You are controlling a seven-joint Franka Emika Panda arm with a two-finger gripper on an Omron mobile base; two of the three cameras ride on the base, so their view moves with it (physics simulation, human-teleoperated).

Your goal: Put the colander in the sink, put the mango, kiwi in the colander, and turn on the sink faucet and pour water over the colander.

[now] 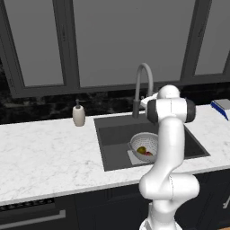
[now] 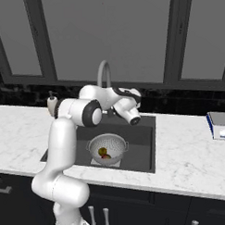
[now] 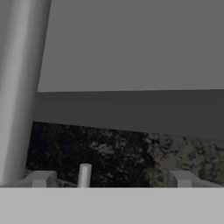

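Observation:
The silver colander (image 1: 144,144) (image 2: 107,148) sits on the floor of the dark sink (image 1: 112,134) (image 2: 139,136). Inside it lie the yellow-green kiwi (image 1: 141,149) (image 2: 102,151) and the red mango (image 1: 148,153) (image 2: 106,157), side by side. The grey gooseneck sink faucet (image 1: 143,74) (image 2: 103,72) rises behind the basin, and no water runs from it. My gripper (image 3: 111,179) is open, held at the faucet's base and facing the back wall. The faucet's pipe (image 3: 17,87) stands close on the left in the hand view. A short pale rod (image 3: 84,175) stands between my fingertips, nearer the left one.
A white soap dispenser (image 1: 79,114) (image 2: 52,104) stands on the marble counter left of the sink. A blue and white box (image 1: 222,106) (image 2: 221,124) lies on the counter at the right. Dark backsplash and grey windows run behind the faucet.

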